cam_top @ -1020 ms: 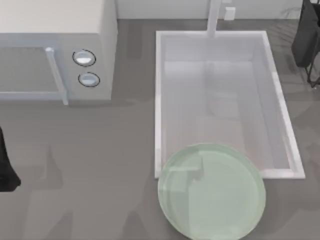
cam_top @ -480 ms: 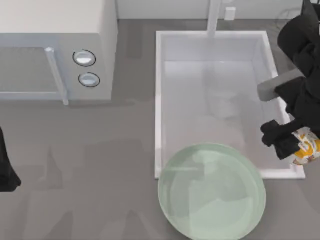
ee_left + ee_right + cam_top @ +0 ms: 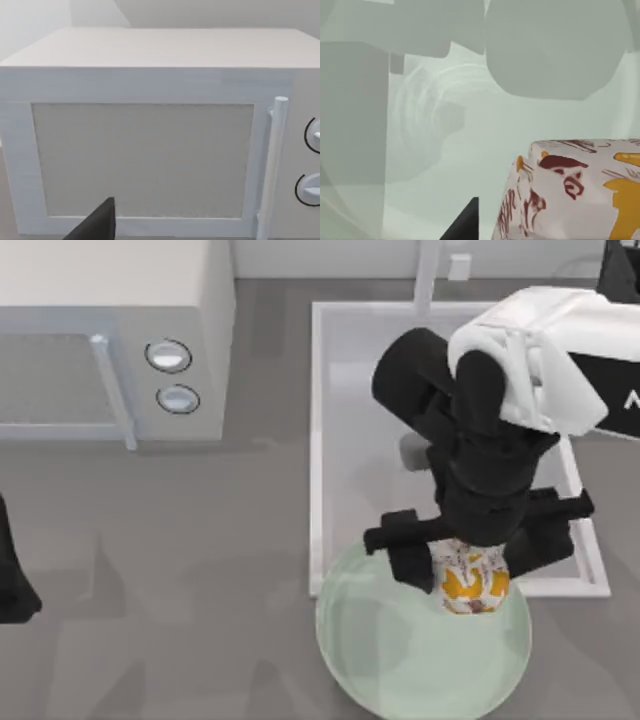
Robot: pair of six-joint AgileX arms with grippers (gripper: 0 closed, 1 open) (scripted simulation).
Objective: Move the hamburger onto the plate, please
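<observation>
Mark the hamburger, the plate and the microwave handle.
hamburger point(image 3: 470, 583), top view, its orange-patched top.
plate point(image 3: 400, 680), top view, bare part of the green surface near the front.
microwave handle point(image 3: 272, 165), left wrist view, middle of the upright bar.

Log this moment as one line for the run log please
right gripper: shut on hamburger, over far part of plate | left arm: parked at table's left edge | hamburger not yet released

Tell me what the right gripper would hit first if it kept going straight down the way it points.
Probably the plate. The right gripper points down over its upper right part, holding the hamburger, so the hamburger would likely touch first. The height above the plate is unclear.
</observation>
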